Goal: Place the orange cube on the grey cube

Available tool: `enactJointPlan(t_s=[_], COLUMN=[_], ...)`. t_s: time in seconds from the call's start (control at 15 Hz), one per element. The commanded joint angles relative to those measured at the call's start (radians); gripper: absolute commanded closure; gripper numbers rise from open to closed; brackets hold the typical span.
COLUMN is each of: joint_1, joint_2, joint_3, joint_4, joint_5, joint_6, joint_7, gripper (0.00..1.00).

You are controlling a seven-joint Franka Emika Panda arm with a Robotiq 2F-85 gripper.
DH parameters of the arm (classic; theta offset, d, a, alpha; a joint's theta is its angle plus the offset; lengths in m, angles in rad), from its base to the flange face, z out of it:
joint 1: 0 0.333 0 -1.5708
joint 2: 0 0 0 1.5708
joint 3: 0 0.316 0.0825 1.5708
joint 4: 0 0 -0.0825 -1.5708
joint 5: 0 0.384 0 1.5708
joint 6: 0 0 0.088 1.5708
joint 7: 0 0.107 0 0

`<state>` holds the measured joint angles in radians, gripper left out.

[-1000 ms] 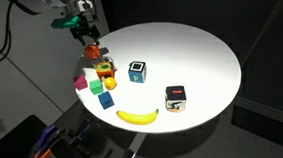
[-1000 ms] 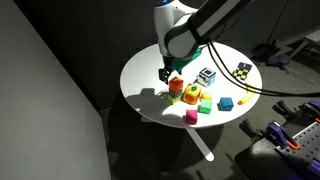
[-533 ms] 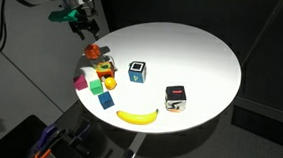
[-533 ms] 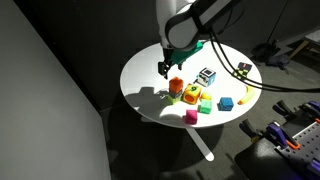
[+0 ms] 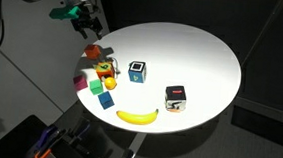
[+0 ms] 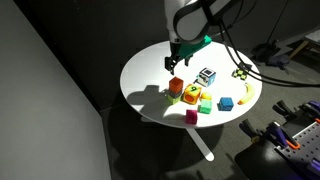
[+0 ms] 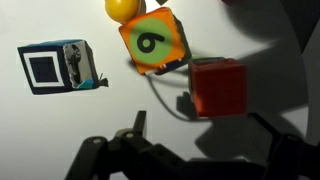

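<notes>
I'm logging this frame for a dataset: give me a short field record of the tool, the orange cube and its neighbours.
tool: open, empty, hovering above the small plain orange cube
orange cube: free of the tool; it rests on the grey cube
grey cube: under the orange cube
neighbours: orange block marked 6, yellow ball, black-and-white cube with blue marks

Wrist view: a yellow round object (image 7: pixel 122 7) is cut by the top edge, the dark, blurred gripper (image 7: pixel 200 140) by the bottom — the orange cube (image 7: pixel 217 87) hides whatever lies beneath.
</notes>
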<state>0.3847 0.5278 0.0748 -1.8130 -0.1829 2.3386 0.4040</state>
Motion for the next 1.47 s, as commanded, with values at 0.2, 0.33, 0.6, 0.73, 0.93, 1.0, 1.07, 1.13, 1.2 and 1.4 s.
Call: enactJointPlan(t_s=[0.2,0.33,0.6,0.73,0.93,1.0,1.07,1.13,1.2,1.4], joint_1=[-0.049,-0.058,-0.076,-0.085,-0.093,-0.095,-0.098,-0.100,-0.103,-0.114], joint_2=[-0.114,-0.134,-0.185,-0.216,-0.270,-0.290,-0.308,-0.327,-0.347,-0.402], joint_3=[0.023,0.027,0.037,0.042,0.050,0.052,0.054,0.055,0.057,0.061], joint_4=[-0.110,-0.128,-0.180,-0.212,-0.265,-0.282,-0.299,-0.315,-0.331,-0.374], joint_5=[0.033,0.033,0.032,0.036,0.049,0.055,0.062,0.073,0.081,0.118], joint_6=[-0.084,-0.123,-0.175,-0.185,-0.199,-0.202,-0.201,-0.202,-0.202,-0.196], joint_7=[-0.069,-0.084,-0.115,-0.120,-0.106,-0.102,-0.097,-0.095,-0.092,-0.094], gripper=[0.00,0.00,0.00,0.00,0.00,0.00,0.00,0.00,0.00,0.00])
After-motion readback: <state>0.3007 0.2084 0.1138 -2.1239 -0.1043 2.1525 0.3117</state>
